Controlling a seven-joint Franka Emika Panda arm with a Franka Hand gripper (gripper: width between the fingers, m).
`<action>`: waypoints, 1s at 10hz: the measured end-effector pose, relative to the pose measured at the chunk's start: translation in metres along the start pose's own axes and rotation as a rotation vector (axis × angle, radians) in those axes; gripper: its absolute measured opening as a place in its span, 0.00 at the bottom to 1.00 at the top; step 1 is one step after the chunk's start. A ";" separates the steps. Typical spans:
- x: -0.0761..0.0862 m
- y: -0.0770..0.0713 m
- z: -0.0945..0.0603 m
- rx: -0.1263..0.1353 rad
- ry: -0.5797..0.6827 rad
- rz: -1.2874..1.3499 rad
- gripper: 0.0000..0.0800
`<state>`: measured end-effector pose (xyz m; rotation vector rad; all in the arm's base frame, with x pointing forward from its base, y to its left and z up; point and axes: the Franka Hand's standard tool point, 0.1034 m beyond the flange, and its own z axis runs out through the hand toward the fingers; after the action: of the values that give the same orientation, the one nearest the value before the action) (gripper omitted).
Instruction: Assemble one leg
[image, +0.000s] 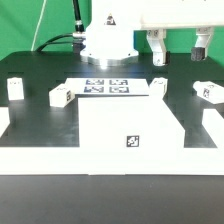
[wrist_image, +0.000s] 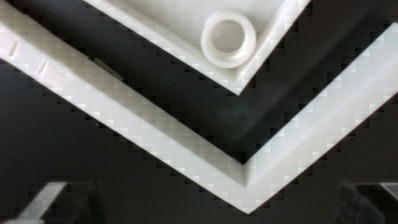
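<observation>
Several small white legs lie on the black table in the exterior view: one at the far left (image: 14, 87), one left of centre (image: 60, 96), one right of centre (image: 158, 84) and one at the right (image: 208, 91). The large white square tray-like part (image: 110, 128) stands in the middle, with a tag on its front face. My gripper (image: 178, 55) hangs high at the back right, above the table, open and empty, touching no leg. In the wrist view its dark fingertips (wrist_image: 45, 200) stand far apart around the gripper (wrist_image: 210, 208). Below it shows a white corner (wrist_image: 214, 150) with a round hole (wrist_image: 228, 38).
The marker board (image: 105, 86) lies flat behind the tray, in front of the robot base (image: 107, 40). White strips border the table at the front (image: 100, 160), the left (image: 5, 125) and the right (image: 214, 125).
</observation>
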<state>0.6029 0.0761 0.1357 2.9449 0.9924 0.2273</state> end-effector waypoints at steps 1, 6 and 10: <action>0.000 0.000 0.000 0.000 0.000 0.000 0.81; 0.000 0.000 0.000 0.001 0.000 0.000 0.81; -0.030 -0.009 0.016 0.023 -0.030 -0.240 0.81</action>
<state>0.5767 0.0654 0.1150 2.8035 1.3377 0.1646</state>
